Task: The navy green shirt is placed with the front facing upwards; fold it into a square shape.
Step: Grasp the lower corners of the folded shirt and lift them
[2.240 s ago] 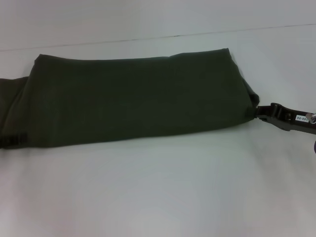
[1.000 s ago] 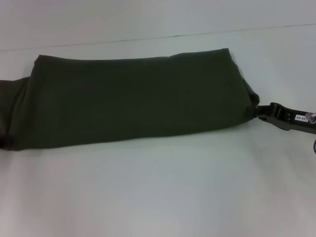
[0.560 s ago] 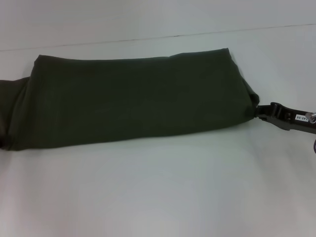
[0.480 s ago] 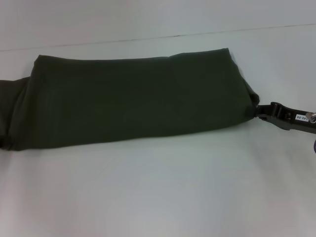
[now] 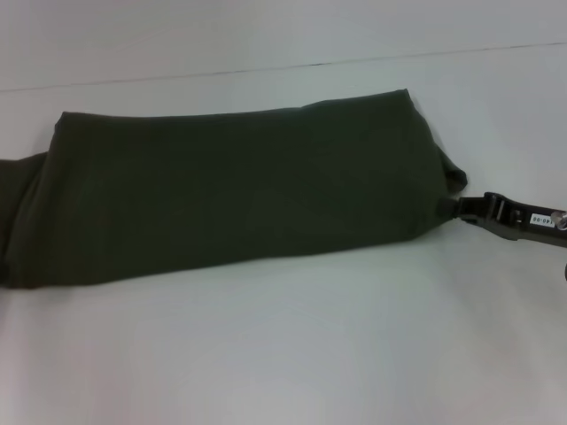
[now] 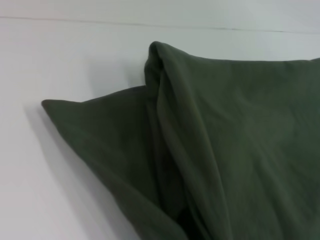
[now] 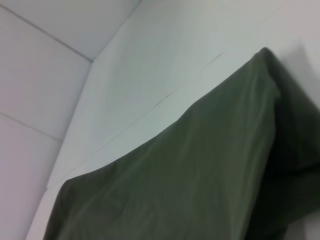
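Note:
The navy green shirt lies on the white table as one long, plain dark green band running left to right, with no lettering showing. My right gripper sits low at the band's right end, its narrow tip closed into the cloth edge. From the right wrist, the shirt stretches away close under the camera. In the left wrist view, a folded corner of the shirt lies very near, with a flatter layer sticking out beneath it. My left gripper does not show in any view.
Bare white table spreads in front of the shirt, and more of the table lies behind it, crossed by a thin seam line. The shirt's left end runs off the head view's left edge.
The shirt's left end has shifted left and toward me, so the band now lies more slanted. My right gripper has dropped slightly lower at the right end. A dark part seen earlier at the far left is gone.

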You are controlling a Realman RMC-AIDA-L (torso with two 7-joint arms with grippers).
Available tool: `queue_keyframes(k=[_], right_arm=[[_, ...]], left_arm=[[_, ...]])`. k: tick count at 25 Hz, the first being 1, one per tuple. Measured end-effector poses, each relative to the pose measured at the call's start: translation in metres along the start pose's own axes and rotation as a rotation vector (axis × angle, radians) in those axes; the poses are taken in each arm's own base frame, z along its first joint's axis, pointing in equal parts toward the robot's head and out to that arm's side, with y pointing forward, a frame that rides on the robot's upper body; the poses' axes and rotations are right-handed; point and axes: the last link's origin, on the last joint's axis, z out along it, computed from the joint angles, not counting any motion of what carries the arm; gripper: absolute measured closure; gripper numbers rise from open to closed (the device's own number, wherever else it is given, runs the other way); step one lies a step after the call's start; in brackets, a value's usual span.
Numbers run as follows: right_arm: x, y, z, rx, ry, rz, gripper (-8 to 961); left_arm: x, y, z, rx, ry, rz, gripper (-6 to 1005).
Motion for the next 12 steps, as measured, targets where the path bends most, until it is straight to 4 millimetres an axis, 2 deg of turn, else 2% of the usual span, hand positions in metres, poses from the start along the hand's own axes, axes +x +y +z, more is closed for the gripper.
queue_keyframes(k=[5, 12], right_arm=[[0.010, 0.004, -0.006, -0.050, 0.029, -0.027, 943], [0.028, 0.002, -0.029, -0.096, 0.056, -0.031, 942]], left_arm=[[-0.013, 0.002, -0.011, -0.023, -0.011, -0.003, 996], [-0.034, 0.004, -0.028, -0.069, 0.013, -0.023, 997]])
